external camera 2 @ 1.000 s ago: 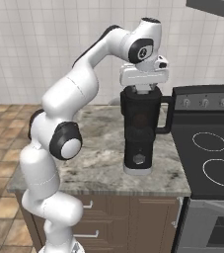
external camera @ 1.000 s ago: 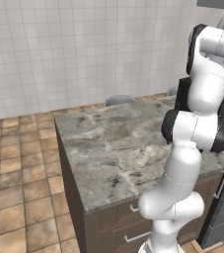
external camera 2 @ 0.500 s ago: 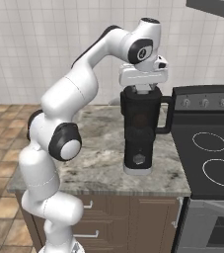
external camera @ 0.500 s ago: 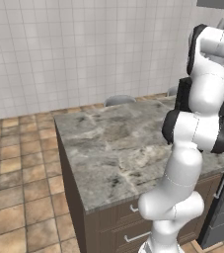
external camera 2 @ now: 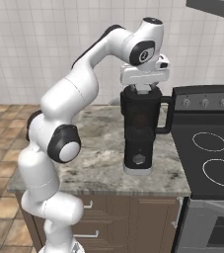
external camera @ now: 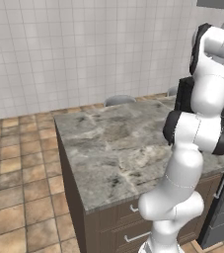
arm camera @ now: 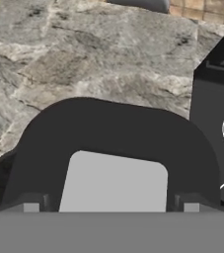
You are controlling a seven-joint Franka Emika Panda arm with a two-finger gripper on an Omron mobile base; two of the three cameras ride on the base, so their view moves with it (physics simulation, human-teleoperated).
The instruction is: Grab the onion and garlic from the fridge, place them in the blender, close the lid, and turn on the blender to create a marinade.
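Observation:
The black blender (external camera 2: 138, 133) stands on the stone counter (external camera 2: 96, 160) beside the stove. My gripper (external camera 2: 142, 88) hangs straight down over the jar's top. In the hand view the black lid (arm camera: 108, 126) lies right below, seated on the jar, its light grey square knob (arm camera: 114, 182) between my fingertips (arm camera: 32, 205). The gripper (arm camera: 111, 205) is open, with a small gap on each side of the knob. The onion and the garlic are hidden, and the fridge is out of view.
A black stove (external camera 2: 209, 148) with ring burners adjoins the counter on the right, close to the blender's handle (external camera 2: 166, 116). The counter (external camera: 108, 143) stretches bare to the left. A grey chair back (external camera: 119, 100) stands behind it, with tiled floor (external camera: 19, 168) beyond.
The jaws have widened away from the lid's knob, letting the lid go on the jar. The arm has barely moved.

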